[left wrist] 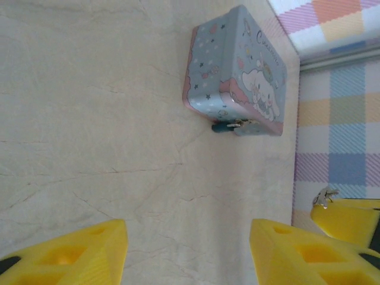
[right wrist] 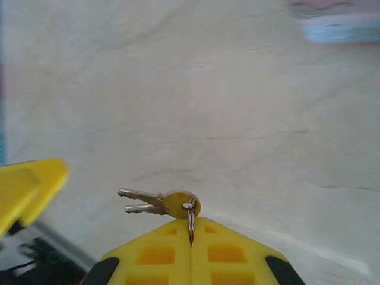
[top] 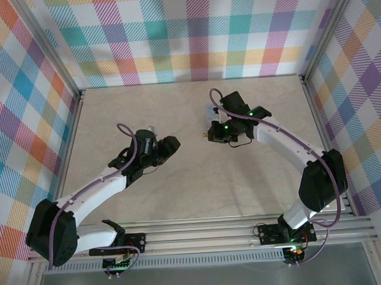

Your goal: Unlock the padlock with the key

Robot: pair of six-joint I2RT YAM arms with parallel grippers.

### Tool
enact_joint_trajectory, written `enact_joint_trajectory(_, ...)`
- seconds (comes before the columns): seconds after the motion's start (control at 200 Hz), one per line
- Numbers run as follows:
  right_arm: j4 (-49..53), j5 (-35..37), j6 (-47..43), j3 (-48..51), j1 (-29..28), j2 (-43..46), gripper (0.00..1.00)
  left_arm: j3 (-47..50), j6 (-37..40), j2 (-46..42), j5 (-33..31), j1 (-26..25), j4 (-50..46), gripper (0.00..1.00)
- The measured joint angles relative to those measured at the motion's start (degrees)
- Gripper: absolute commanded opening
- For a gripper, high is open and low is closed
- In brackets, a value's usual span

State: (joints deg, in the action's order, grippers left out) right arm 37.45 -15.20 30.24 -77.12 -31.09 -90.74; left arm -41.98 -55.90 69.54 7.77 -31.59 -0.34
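Note:
The padlock [left wrist: 233,126] is a tiny dark lock hanging at the lower edge of a pale blue cartoon-printed tin [left wrist: 237,71] on the table. My right gripper [right wrist: 191,228] is shut on the ring of a small bunch of two keys [right wrist: 159,202], whose blades stick out to the left above the fingertips. In the left wrist view that gripper's yellow finger [left wrist: 347,217] and the key [left wrist: 323,196] sit right of and nearer than the tin. My left gripper [left wrist: 187,237] is open over bare table with nothing between its fingers, well short of the tin.
From above, the tin [top: 210,119] lies right of centre, partly under the right arm's wrist [top: 230,111]. The left gripper [top: 170,145] points toward it from the left. Checked walls and metal rails enclose the marbled table [top: 176,105].

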Motion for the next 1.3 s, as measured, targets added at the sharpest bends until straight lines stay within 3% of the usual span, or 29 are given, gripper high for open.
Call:
enact_joint_trajectory(0.285, -7.8, -7.4, 5.4, 4.4, -0.8, -0.1, 0.00, 1.0, -5.9, -3.5, -0.3, -0.2, 6.6, 0.59)
enact_joint_trajectory(0.6, -11.0, -9.8, 7.1, 6.6, -1.2, -0.1, 0.00, 1.2, -10.4, 3.4, 2.8, -1.0, 13.1, 0.60)
enact_joint_trajectory(1.0, -12.2, -10.0, 8.2, 7.6, -2.2, -0.1, 0.00, 0.6, -12.7, 8.0, 4.2, -3.1, 17.5, 0.46)
enact_joint_trajectory(1.3, -12.2, -10.0, 8.5, 7.7, -2.2, -0.1, 0.00, -1.3, -10.2, 8.6, 4.8, -5.2, 17.9, 0.36)
